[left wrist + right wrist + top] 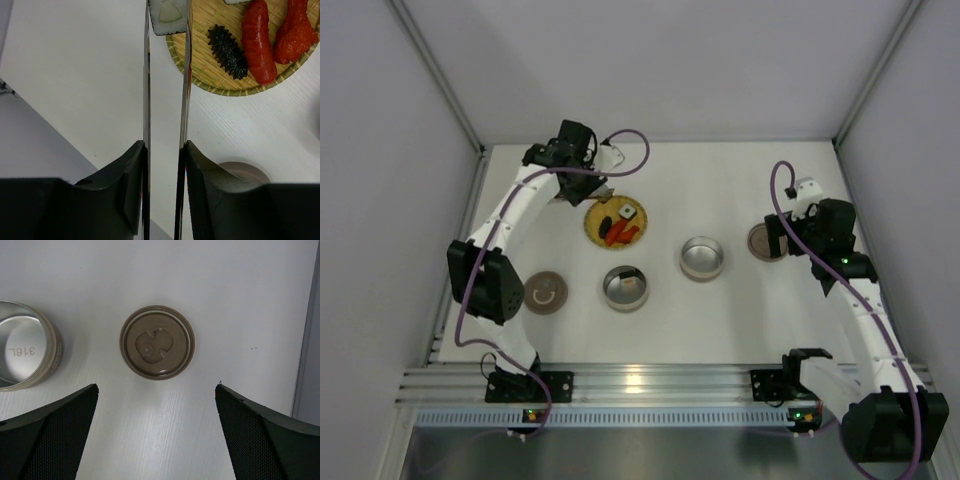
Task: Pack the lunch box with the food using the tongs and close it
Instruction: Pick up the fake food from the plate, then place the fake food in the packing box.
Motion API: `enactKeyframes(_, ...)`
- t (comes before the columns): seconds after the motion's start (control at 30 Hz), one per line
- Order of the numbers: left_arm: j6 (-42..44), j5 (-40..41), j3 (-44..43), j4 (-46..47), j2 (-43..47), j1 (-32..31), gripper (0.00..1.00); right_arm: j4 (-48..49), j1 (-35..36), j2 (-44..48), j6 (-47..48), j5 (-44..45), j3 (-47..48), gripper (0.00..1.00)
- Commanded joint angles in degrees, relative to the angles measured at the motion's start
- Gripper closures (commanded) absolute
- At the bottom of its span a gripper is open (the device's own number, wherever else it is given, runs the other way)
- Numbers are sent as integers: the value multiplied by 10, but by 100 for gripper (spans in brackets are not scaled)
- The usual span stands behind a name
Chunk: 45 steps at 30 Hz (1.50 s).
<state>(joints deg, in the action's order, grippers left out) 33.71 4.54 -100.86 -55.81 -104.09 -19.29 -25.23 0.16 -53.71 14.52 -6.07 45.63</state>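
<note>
Tongs (186, 90) sit clamped between my left fingers (210, 175): my left gripper (165, 150) is partly closed, pressing the two thin arms toward each other. At the tips, a white sushi piece (167, 15) is caught between them, at the rim of the woven plate (210, 75). I cannot tell whether it has left the plate. Beside it on the plate lie a dark knobbly piece (227, 50) and the red pieces (259, 42). The plate is toward the far left of the tabletop.

My right gripper (156, 390) hangs wide open and holds nothing, over a brown lid (157, 342) near the right edge. A second lid (546, 292) lies near the left edge. The two lunch box tins (625, 287) stand open mid-tabletop, nearer me than the plate.

I judge this the pick-up of one food piece, with the packing barely begun. Next I should hold the squeeze steady, raise the tongs straight, carry the sushi over the nearer tin, and only then ease my fingers apart.
</note>
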Motion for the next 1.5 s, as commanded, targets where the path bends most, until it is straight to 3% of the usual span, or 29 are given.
enactKeyframes(0.0,22,8,-33,-3,76,-6,88,21,7,-2,-1,-3,22,1)
enactKeyframes(0.13,38,30,-21,-30,113,-25,88,18,7,-1,-1,-3,25,1)
enactKeyframes(0.3,47,79,46,-62,181,-96,89,16,7,1,-2,-3,28,1)
enactKeyframes(0.8,-57,126,190,-193,302,-295,87,12,8,5,-8,-1,27,1)
enactKeyframes(1.23,-60,103,210,-208,305,-332,81,13,8,5,-8,1,19,1)
enactKeyframes(1.47,-57,129,217,-191,296,-335,69,14,7,5,-8,1,17,1)
